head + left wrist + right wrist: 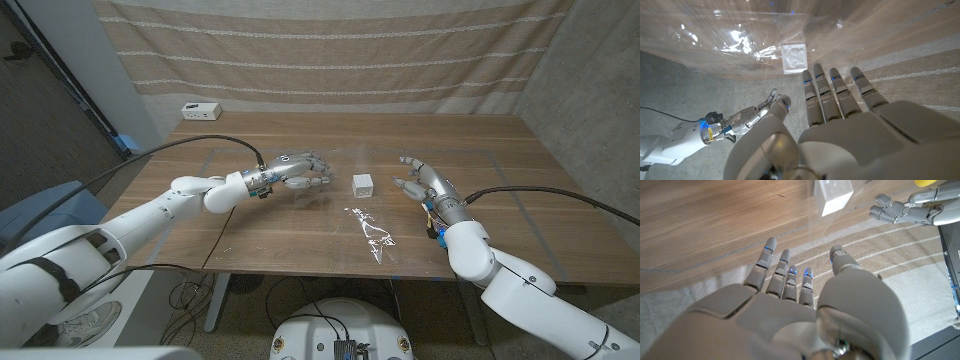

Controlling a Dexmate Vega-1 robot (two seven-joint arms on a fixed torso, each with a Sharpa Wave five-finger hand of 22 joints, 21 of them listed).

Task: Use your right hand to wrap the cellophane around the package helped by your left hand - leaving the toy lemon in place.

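Note:
A small white package stands on a clear cellophane sheet spread over the middle of the table, with crinkled glints in front of it. The left hand hovers just left of the package, fingers apart and stretched toward it, holding nothing. On the package's other side the right hand is also open and empty. The left wrist view shows the package under shiny cellophane, beyond my fingers, and the right hand. In the right wrist view are the package, the left hand and a yellow lemon at the edge.
A small white box sits at the table's back left corner. The wooden table has bare room in front of both hands. A striped curtain hangs behind the table.

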